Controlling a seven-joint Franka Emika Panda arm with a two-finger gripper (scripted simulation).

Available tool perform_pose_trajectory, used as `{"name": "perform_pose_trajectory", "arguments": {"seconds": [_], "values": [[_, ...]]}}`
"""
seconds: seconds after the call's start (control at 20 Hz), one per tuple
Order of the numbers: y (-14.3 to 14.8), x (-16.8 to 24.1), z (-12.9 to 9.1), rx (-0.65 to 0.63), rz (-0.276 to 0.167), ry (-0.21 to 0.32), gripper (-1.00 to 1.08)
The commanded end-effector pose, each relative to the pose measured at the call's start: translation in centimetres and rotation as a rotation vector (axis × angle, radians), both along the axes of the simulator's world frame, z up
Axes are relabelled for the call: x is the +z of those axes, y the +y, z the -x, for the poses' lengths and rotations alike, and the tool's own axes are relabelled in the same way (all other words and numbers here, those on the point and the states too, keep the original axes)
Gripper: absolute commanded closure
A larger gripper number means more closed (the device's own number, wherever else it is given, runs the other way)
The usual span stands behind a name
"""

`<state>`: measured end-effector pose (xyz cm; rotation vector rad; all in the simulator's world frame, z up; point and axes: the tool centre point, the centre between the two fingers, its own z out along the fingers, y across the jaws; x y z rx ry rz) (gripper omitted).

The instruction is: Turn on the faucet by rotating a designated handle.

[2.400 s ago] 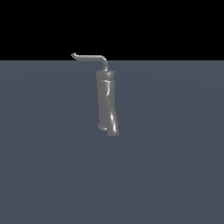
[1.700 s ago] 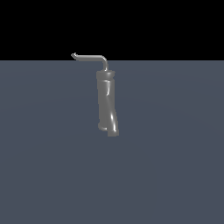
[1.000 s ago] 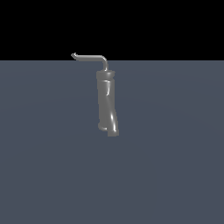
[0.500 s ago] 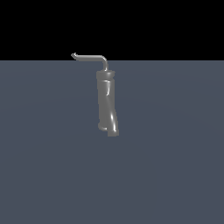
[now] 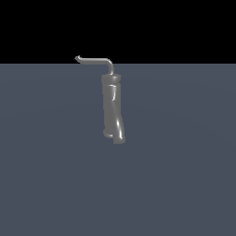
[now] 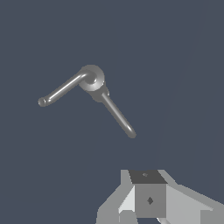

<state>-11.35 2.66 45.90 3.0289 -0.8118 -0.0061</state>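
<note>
Looking down from my wrist camera, the gripper (image 6: 146,205) hangs well apart from the faucet (image 5: 113,108); jaw spread I can't tell. The handle (image 5: 94,61) tops the column. Risk: clipping the column, or slipping off that thin rod.

A flat, matte, slate-blue table (image 5: 55,175) fills the lower part of the exterior view and ends in a straight far edge. Above that edge lies a plain black backdrop (image 5: 184,27). In the wrist view the same slate-blue surface fills the background.
</note>
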Motion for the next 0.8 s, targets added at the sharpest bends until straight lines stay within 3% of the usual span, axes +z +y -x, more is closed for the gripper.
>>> {"name": "perform_pose_trajectory", "arguments": {"seconds": [0.0,0.75], "values": [[0.5,-0.6,-1.3,-0.058,-0.002,-0.001,1.08],[3.6,-5.2,-8.7,-0.400,-0.007,-0.001,1.08]]}}
